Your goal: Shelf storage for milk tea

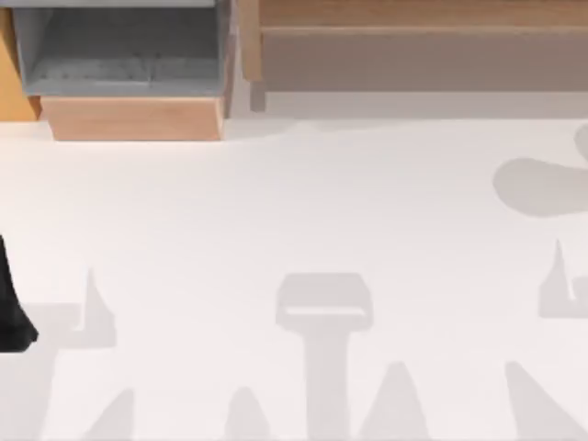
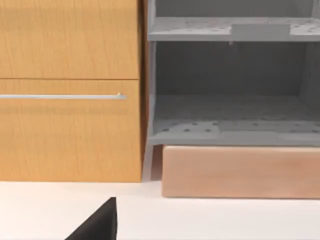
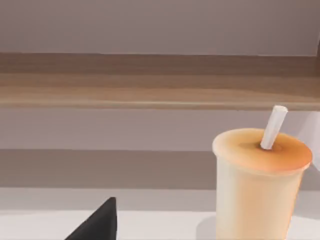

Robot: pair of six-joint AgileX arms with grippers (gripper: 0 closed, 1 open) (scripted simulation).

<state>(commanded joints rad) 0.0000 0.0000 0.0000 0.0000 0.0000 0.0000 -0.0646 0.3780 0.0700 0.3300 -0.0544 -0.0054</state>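
Left arm [image 1: 11,303] parked at table's [image 1: 303,211] left edge — finger state can't tell, either gripper. Milk tea cup [image 3: 257,192] with 1 white straw [image 3: 274,127] stands upright on table in right wrist view. Beyond: grey 2-tier shelf [image 2: 232,127] beside wooden drawer cabinet [image 2: 70,90] — far left.

White table [image 1: 303,211]; wooden cabinet [image 2: 70,90] beside grey shelf unit [image 2: 230,135].

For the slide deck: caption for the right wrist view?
Milk tea cup with white straw standing on the white table before a wooden shelf.
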